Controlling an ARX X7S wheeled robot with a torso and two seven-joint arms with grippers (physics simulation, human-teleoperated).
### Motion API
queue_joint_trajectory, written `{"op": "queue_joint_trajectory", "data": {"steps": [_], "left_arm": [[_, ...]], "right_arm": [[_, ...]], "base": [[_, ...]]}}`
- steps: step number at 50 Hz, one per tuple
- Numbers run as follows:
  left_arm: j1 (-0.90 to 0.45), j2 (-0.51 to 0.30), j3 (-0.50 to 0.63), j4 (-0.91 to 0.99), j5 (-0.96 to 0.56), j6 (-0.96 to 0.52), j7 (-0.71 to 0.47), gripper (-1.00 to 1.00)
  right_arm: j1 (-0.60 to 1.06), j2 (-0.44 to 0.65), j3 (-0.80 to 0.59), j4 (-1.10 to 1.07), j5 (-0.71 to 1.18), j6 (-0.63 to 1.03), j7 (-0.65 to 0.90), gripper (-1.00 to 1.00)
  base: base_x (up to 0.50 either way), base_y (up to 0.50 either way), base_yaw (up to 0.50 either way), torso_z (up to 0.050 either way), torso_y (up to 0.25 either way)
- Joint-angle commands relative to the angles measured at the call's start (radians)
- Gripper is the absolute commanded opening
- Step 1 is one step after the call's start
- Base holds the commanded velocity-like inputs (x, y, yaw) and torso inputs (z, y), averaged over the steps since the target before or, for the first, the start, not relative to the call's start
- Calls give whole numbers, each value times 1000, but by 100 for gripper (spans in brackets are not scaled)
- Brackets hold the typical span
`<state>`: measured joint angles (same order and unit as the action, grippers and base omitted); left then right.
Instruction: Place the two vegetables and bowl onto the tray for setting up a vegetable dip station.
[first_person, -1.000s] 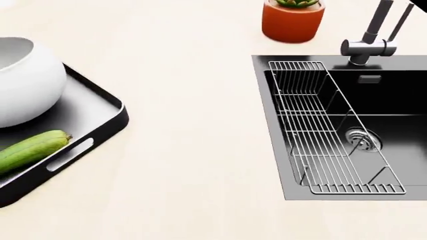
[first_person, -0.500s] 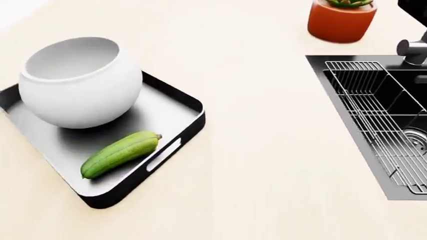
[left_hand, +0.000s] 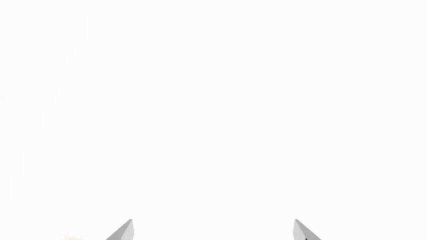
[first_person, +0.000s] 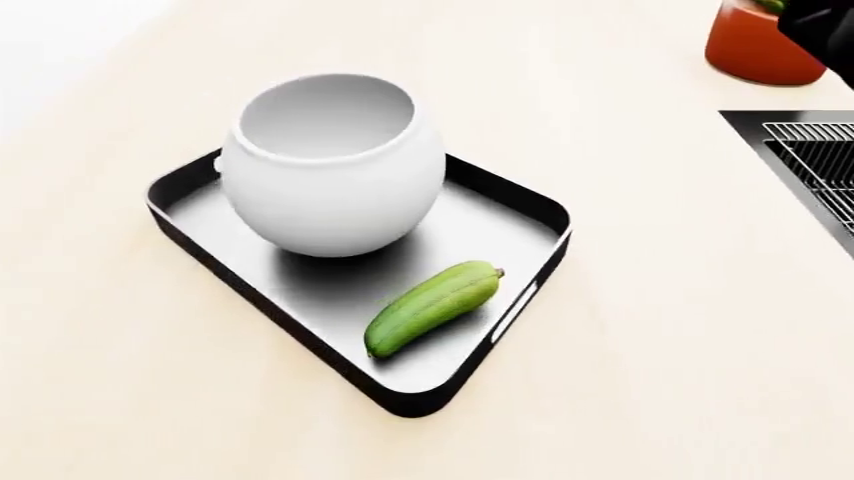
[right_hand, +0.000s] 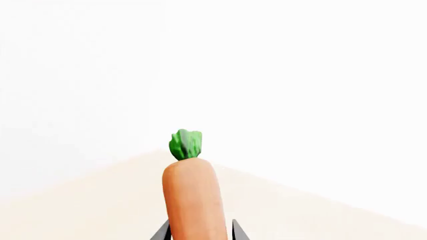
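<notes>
Left wrist view: your left gripper (left_hand: 212, 230) shows two fingertips spread wide, nothing between, blank white beyond.

Head view: one tray (first_person: 523, 208) on counter carries one bowl (first_person: 334, 165) and one cucumber (first_person: 433, 308), both apparently delivered. One plant pot (first_person: 758, 45), far right.

Right wrist view: your right gripper (right_hand: 199, 232) pinches one carrot (right_hand: 193, 200), stem outward, likely ready for tray. Count: two vegetables, one left to place.

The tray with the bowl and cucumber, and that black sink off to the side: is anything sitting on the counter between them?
No. In the head view, the stretch from the tray to the sink is bare beige countertop. The orange pot stands farther back.
</notes>
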<state>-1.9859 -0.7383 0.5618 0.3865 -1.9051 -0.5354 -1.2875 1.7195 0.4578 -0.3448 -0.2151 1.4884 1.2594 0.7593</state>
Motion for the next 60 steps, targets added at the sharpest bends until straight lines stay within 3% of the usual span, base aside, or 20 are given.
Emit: {"op": "queue_joint_trajectory", "data": {"steps": [1, 17, 26, 31, 37, 42, 50, 51, 56, 60], "left_arm": [[0, 2, 1, -2, 0, -1, 1, 100], [-11, 0, 1, -5, -9, -5, -11, 100], [-17, 0, 0, -11, -9, -7, -10, 100], [-9, 0, 0, -10, -2, -4, -5, 100], [-10, 0, 0, -12, -3, -4, -6, 100], [-5, -3, -1, -10, -2, -2, -5, 100], [-6, -3, -1, -10, -3, -4, -6, 100], [-7, -1, 0, -9, -6, -4, -8, 100], [-5, -1, 0, -11, -3, -3, -7, 100], [-6, 0, 1, -10, -1, -5, -5, 100]], "right_arm": [[-10, 8, 2, -3, -11, -16, -7, -100], [-137, 23, 109, 65, 62, -111, 92, -100], [-227, 15, 178, 89, 175, -162, 234, -100], [-190, 21, 70, 224, 339, -83, 568, -100], [-154, -13, 46, 259, 363, -97, 618, -100], [-201, -70, 114, 288, 500, -253, 764, -100], [-172, -55, 60, 293, 520, -251, 795, -100], [-174, -26, 4, 277, 552, -377, 811, -100], [-122, 87, -227, 233, 640, -630, 810, -100], [-104, 121, -316, 213, 670, -686, 805, -100]], "base": [[-1, 500, 0, 0, 0], [0, 81, 0, 0, 0], [0, 0, 0, 0, 0], [0, 0, 0, 0, 0], [0, 0, 0, 0, 0], [0, 0, 0, 0, 0], [0, 0, 0, 0, 0], [0, 0, 0, 0, 0], [0, 0, 0, 0, 0], [0, 0, 0, 0, 0]]}}
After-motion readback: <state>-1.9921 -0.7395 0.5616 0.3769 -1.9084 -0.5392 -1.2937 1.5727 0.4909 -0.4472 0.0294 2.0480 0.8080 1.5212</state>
